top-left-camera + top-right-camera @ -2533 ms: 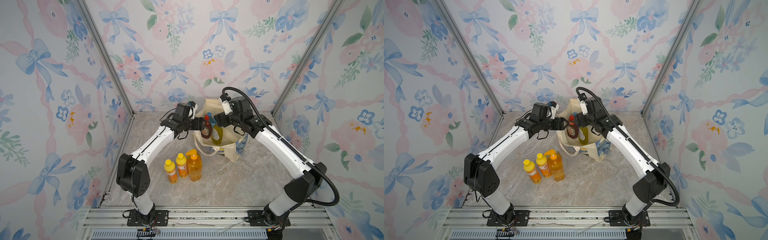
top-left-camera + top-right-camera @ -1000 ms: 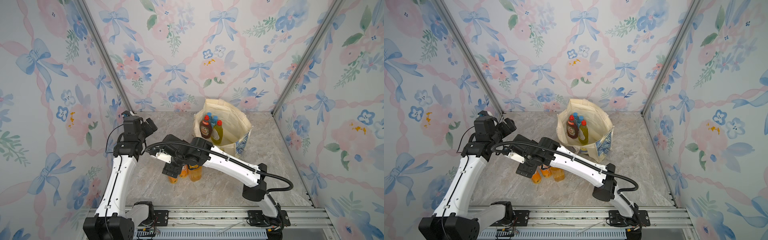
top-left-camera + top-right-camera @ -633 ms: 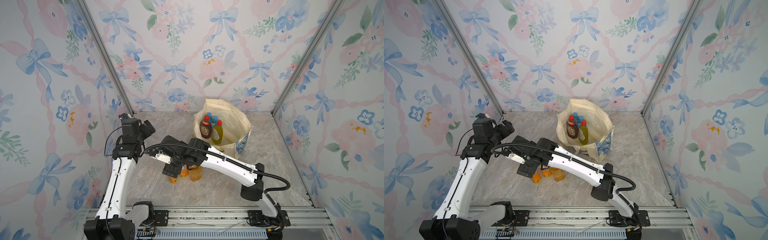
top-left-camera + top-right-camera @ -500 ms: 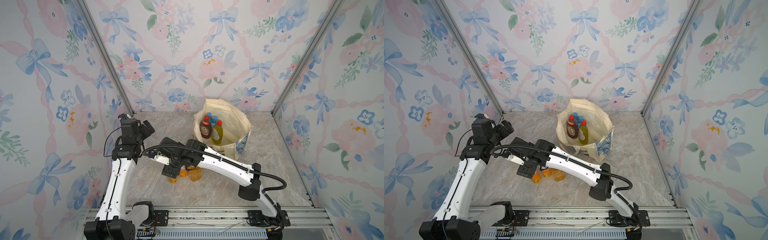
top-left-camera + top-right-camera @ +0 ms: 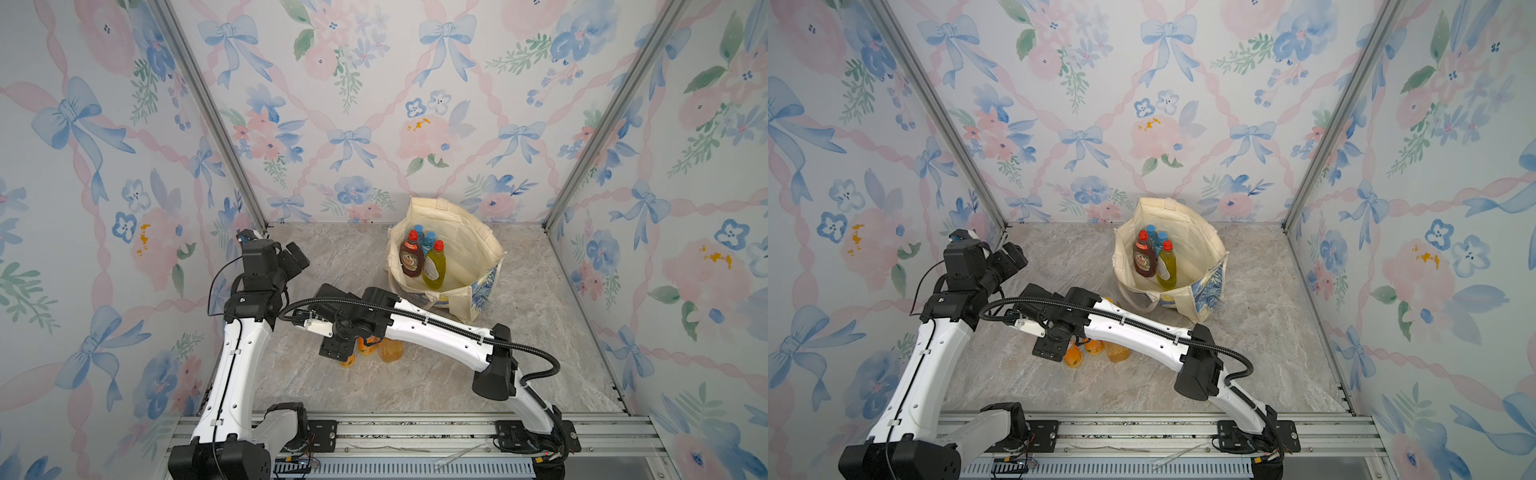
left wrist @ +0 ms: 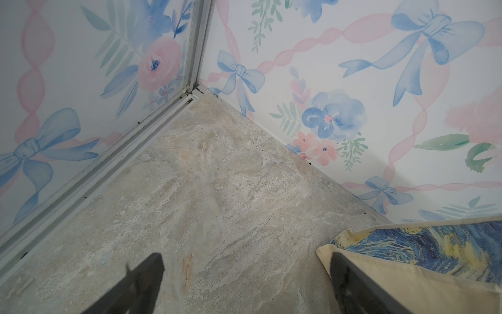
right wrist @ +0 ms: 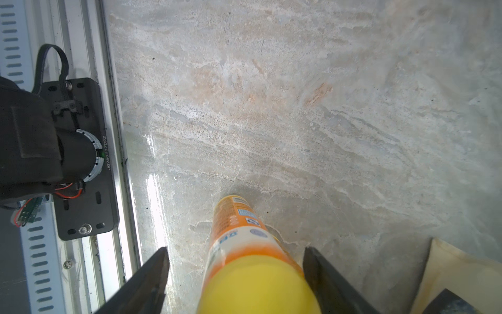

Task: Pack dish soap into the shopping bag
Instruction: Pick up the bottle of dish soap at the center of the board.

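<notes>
Marble tabletop (image 5: 374, 386) — floral bow-patterned walls (image 5: 374, 104) around it.

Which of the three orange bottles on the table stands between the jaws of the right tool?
The end bottle farthest from the bag: it alone stands between the open jaws of the right tool.

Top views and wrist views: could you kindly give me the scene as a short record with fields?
Bag: cream canvas tote with blue-and-yellow print, standing, mouth open
Surface: grey marble-look table
In bag: brown red-capped bottle, yellow-green red-capped bottle, two blue caps behind
On table: three orange bottles, standing close together
Right jaws: open, either side of one yellow-capped orange bottle
Left jaws: open, empty
</notes>
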`<state>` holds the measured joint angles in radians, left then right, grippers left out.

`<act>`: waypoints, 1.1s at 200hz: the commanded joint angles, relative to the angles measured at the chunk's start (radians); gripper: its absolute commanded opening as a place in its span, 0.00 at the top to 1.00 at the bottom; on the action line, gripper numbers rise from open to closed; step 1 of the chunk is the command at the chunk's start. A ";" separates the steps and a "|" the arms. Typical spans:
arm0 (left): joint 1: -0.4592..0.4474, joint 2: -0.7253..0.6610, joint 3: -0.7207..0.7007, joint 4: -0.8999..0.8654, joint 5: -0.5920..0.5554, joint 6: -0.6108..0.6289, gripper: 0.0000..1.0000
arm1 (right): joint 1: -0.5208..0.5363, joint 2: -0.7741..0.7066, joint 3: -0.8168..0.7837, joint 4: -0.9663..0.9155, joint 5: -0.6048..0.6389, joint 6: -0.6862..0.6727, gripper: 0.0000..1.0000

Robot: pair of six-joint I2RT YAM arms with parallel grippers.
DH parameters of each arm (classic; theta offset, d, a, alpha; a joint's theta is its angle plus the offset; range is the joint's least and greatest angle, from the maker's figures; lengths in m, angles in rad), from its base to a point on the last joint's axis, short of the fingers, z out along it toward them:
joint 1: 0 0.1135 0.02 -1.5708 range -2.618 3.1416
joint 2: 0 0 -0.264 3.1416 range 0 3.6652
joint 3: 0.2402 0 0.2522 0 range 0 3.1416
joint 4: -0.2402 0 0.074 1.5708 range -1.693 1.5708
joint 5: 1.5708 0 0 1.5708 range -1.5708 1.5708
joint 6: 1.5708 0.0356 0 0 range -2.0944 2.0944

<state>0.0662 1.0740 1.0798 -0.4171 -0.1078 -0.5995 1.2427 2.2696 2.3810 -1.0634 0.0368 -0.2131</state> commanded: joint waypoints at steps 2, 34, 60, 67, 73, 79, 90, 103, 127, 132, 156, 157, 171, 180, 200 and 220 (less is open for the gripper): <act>0.005 -0.022 -0.013 0.013 -0.001 0.006 0.02 | -0.022 -0.005 -0.029 0.002 -0.024 0.012 0.22; 0.006 -0.019 -0.013 0.013 0.004 0.002 0.02 | -0.025 -0.008 -0.047 0.009 -0.024 0.008 0.24; 0.005 -0.011 -0.008 0.014 0.002 0.001 0.02 | -0.025 -0.010 -0.045 0.016 -0.029 0.007 0.33; 0.005 -0.007 -0.004 0.015 0.006 0.001 0.02 | -0.024 -0.010 -0.041 0.014 -0.029 0.007 0.35; 0.006 -0.002 -0.002 0.016 0.010 0.001 0.02 | -0.024 -0.011 -0.039 0.014 -0.029 0.007 0.38; 0.005 0.002 0.001 0.017 0.015 0.001 0.02 | -0.024 -0.013 -0.039 0.014 -0.031 0.007 0.40; 0.004 0.006 0.005 0.017 0.024 -0.001 0.02 | -0.023 -0.018 -0.040 0.015 -0.032 0.007 0.42; 0.005 0.012 0.011 0.017 0.030 0.000 0.02 | -0.021 -0.025 -0.045 0.017 -0.033 0.005 0.48; 0.004 0.013 0.018 0.018 0.031 -0.001 0.02 | -0.014 -0.031 -0.049 0.017 -0.031 0.000 0.58; 0.005 0.012 0.019 0.017 0.033 -0.001 0.02 | -0.012 -0.033 -0.049 0.018 -0.033 -0.002 0.61; 0.005 0.006 0.023 0.016 0.032 0.004 0.02 | 0.001 -0.039 -0.048 0.025 -0.035 -0.014 0.75; 0.005 0.007 0.022 0.017 0.032 0.004 0.02 | 0.001 -0.039 -0.048 0.024 -0.035 -0.014 0.76; 0.004 0.003 0.021 0.015 0.032 0.006 0.02 | 0.007 -0.046 -0.042 0.026 -0.034 -0.020 0.89; 0.004 0.003 0.021 0.017 0.031 0.005 0.02 | 0.009 -0.053 -0.039 0.027 -0.035 -0.023 0.96; 0.004 0.007 0.025 0.016 0.037 0.008 0.02 | 0.012 -0.078 -0.027 0.032 -0.045 -0.030 1.00; 0.004 0.016 0.032 0.017 0.042 0.010 0.02 | 0.012 -0.111 -0.017 0.039 -0.067 -0.035 1.00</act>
<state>0.0662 1.0840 1.0809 -0.4145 -0.0849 -0.5995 1.2411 2.2570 2.3554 -1.0119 0.0067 -0.2344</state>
